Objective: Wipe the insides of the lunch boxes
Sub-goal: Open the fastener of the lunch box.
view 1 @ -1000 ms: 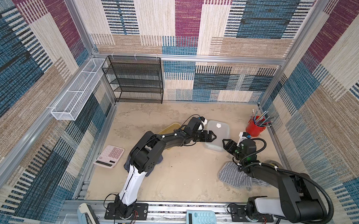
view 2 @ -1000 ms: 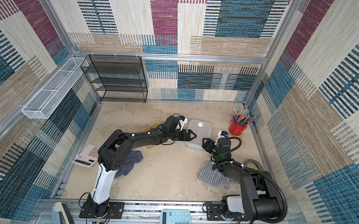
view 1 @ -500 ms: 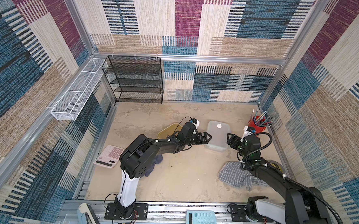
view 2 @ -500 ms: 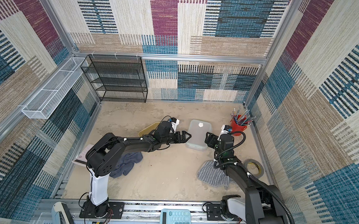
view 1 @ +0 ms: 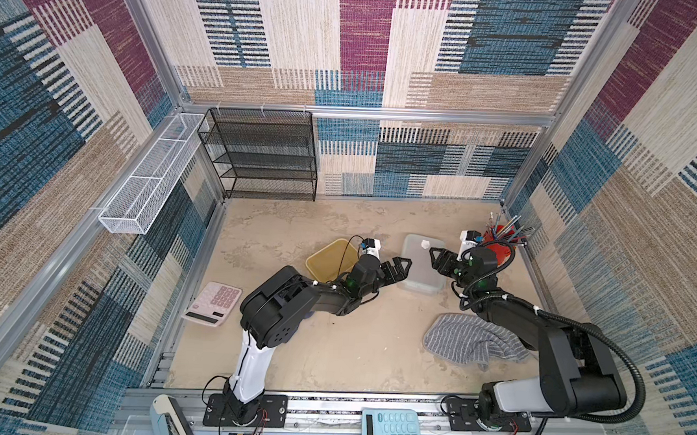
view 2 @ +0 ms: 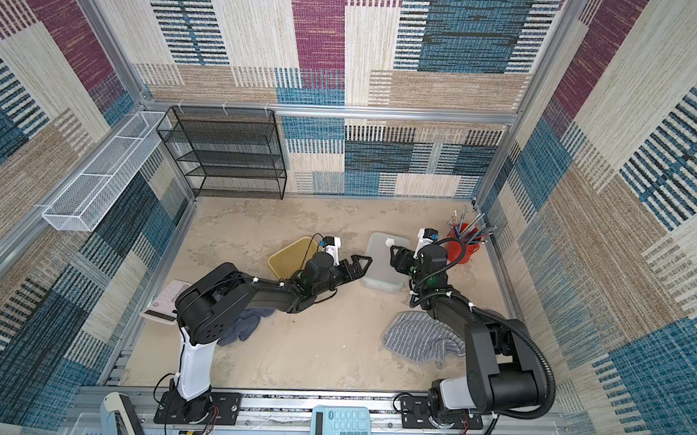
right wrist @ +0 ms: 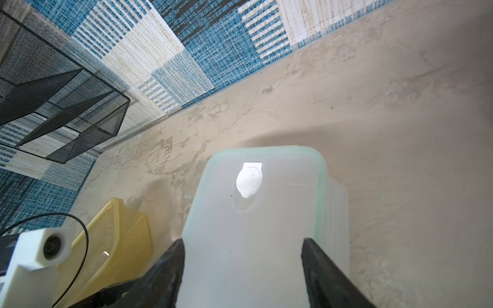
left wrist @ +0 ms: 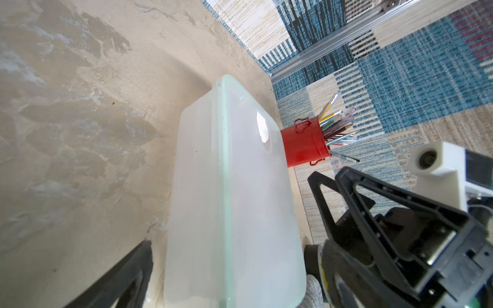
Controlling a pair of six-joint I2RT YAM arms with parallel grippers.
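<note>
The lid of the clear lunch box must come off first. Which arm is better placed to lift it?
Probably right. The right gripper is open, its fingers spread at the edge of the lid of the clear lunch box. The left gripper, also open, stands beside the box's side wall, better for bracing it.

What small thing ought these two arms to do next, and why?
Probably the left pincer should close on the clear lunch box to steady it for opening. Both it and the right pincer stand open on either side of the box, the lid is on, and the grey striped towel lies unused on the table, so no wiping inside can start yet.
</note>
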